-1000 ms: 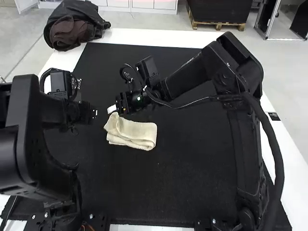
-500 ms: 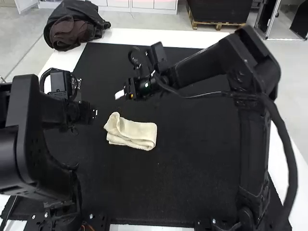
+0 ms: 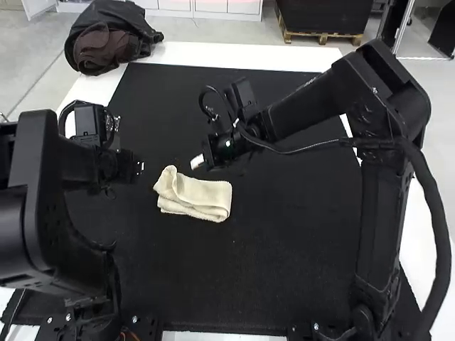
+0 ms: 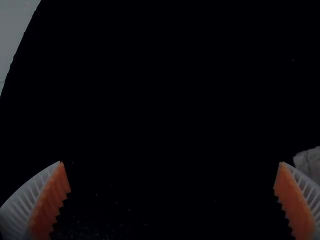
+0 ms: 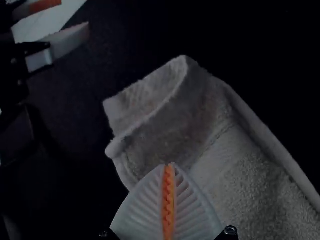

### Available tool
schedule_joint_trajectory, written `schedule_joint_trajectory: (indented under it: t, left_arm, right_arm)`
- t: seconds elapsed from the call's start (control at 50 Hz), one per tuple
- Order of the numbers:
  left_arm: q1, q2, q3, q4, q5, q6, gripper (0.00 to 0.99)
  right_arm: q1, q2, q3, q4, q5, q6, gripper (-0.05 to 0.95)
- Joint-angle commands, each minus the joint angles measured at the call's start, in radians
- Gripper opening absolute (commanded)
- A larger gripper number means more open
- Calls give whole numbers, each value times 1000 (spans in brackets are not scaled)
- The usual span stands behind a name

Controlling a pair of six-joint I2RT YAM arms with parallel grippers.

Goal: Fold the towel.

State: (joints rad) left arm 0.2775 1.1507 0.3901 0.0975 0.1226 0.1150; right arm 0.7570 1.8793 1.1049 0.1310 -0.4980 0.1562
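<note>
The cream towel (image 3: 197,195) lies folded into a narrow strip on the black mat, its left end curled up in a loose flap. Just behind and above it in the high view, my right gripper (image 3: 197,162) hangs apart from the cloth. The right wrist view has my right gripper (image 5: 169,166) shut with nothing between its pads, over the towel (image 5: 220,145). My left gripper (image 3: 140,168) is left of the towel in the high view. In the left wrist view my left gripper (image 4: 171,162) stands wide open over bare mat, the towel's edge (image 4: 309,162) beyond one finger.
The black mat (image 3: 263,284) covers most of the white table (image 3: 234,55). A dark bag (image 3: 106,39) sits at the back left corner. My left gripper's fingers (image 5: 65,41) appear in the right wrist view, close to the towel's curled end.
My right gripper has closed and moved a little to the right. The towel and the left arm have stayed where they were.
</note>
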Motion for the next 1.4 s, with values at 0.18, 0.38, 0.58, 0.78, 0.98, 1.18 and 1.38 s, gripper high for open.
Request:
schedule_joint_trajectory:
  t: [0.18, 0.38, 0.58, 0.78, 0.98, 1.18, 1.38]
  left_arm:
    - [8, -19, 7, 10, -5, 0, 957]
    - [8, -19, 7, 15, -5, 0, 957]
    - [9, -19, 9, 25, -5, 0, 957]
    - [6, -19, 9, 31, -5, 0, 957]
    - [5, -19, 16, 33, -5, -2, 957]
    - [5, -19, 24, 34, -5, -3, 957]
    - [3, -19, 24, 34, -3, -6, 957]
  right_arm:
    - [-5, -6, -50, 87, -7, -9, -16]
    - [5, 35, -53, 159, -7, 5, -16]
    - [21, 81, -50, 211, -8, 20, -16]
    - [22, 130, -53, 268, -25, 36, -16]
    - [24, 181, -60, 294, -37, 39, -16]
    - [34, 224, -86, 337, -47, 34, -16]
    - [54, 267, -131, 404, -54, 31, -16]
